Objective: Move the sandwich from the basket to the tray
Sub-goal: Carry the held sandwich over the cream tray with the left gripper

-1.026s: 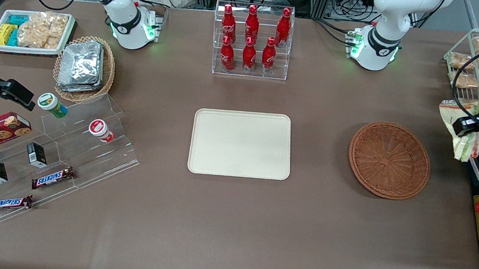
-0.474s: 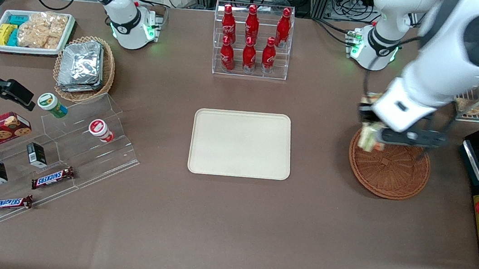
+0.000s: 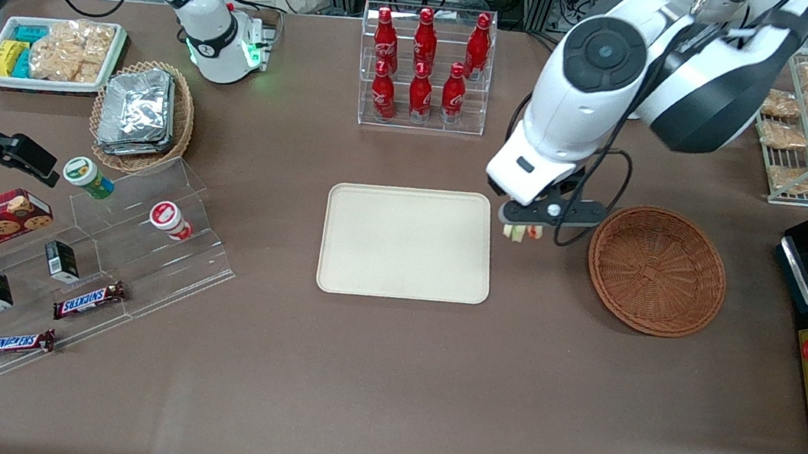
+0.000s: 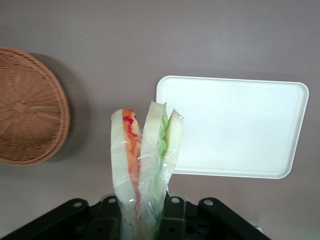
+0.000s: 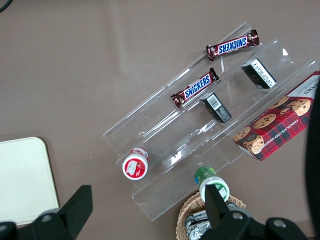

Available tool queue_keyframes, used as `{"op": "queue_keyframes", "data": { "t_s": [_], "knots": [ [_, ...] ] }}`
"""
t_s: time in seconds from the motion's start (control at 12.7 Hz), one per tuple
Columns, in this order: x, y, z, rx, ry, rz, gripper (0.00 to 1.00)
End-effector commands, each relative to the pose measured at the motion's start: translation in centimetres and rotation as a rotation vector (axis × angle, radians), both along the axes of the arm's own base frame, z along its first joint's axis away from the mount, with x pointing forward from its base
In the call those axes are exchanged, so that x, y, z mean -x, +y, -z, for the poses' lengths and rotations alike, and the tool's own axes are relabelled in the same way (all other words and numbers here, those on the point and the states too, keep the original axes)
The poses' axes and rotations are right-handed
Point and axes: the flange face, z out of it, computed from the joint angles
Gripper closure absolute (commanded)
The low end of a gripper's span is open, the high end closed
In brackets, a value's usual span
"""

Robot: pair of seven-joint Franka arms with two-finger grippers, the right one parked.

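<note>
Jaws clamped on the sandwich (image 4: pixel 144 165), one finger on each bread face, wrap bunched between them. Gripper (image 3: pixel 525 229) hangs in the air over bare table (image 3: pixel 385 379), in the gap between the tray (image 3: pixel 407 243) and the basket (image 3: pixel 656 269), closer to the tray's rim. Sandwich is off every surface; in the front view only its tip (image 3: pixel 524 232) pokes out under the fingers. In the wrist view the wedge points away from the gripper (image 4: pixel 145 220), red-orange layer on the basket (image 4: pixel 30 107) side, green layer on the tray (image 4: pixel 232 127) side. Basket holds nothing, tray bare. Cola bottle rack (image 3: pixel 423 67) stands farther from the camera than the tray.
</note>
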Motion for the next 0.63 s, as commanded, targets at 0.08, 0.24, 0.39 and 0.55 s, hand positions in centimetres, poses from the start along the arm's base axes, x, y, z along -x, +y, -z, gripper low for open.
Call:
{"op": "queue_keyframes", "data": {
  "t_s": [0.08,0.24,0.39,0.55],
  "knots": [
    [-0.4,-2.3,6.9,0.043,-0.013,0.026,0.96],
    [0.0,-2.7,13.5,0.022,-0.027,0.063,0.96],
    [0.2,-3.3,19.6,-0.009,-0.029,0.057,0.96],
    [0.9,-4.3,25.3,-0.030,-0.044,0.042,0.95]
  ]
}}
